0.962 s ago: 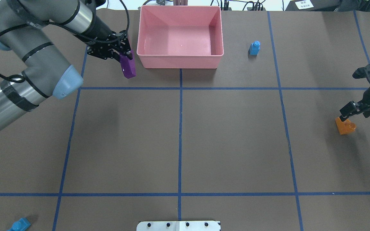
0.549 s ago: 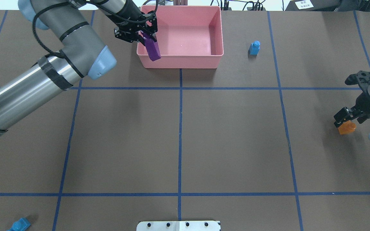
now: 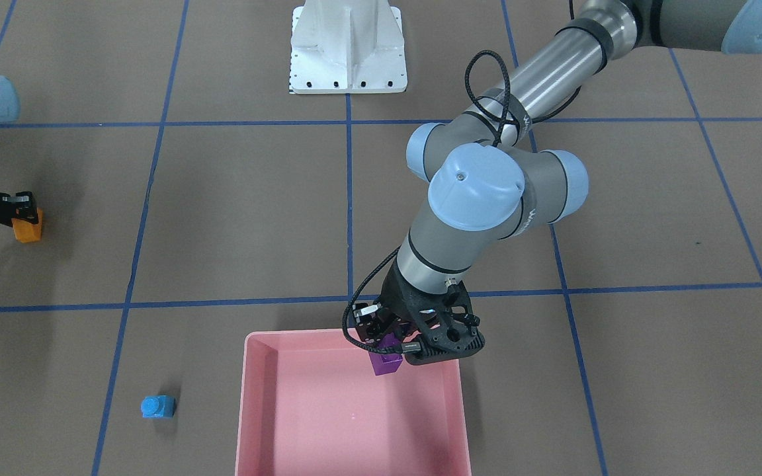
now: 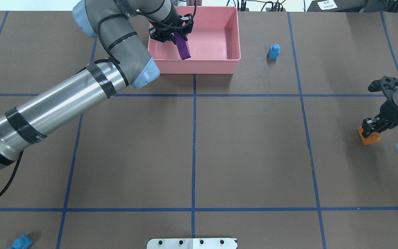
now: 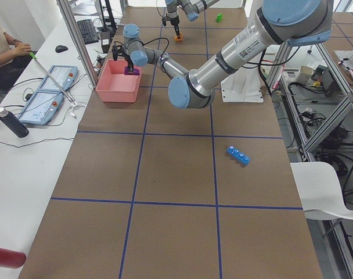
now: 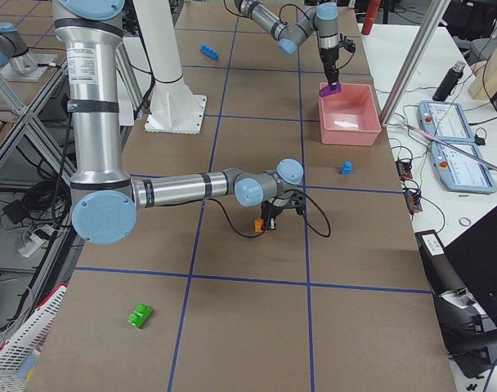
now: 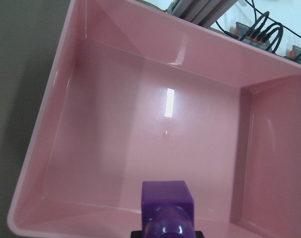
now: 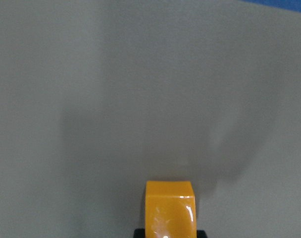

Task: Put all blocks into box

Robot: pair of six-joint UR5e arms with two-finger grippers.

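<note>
Left gripper [image 4: 177,37], clamped on the purple sloped plastic brick [image 4: 183,50], hangs over the shallow pink plastic tray [image 4: 202,65], near its left wall, with the brick above the tray floor. Right gripper [image 4: 370,127] is closing on the orange one-stud brick [image 4: 369,138] low at the right side of the brown table [image 4: 254,155]; whether the brick touches the table I cannot tell. The small blue one-stud brick [image 4: 273,52] stands right of the tray. The long blue studded brick [image 5: 238,155] and the green two-stud brick [image 6: 139,314] lie well apart.
</note>
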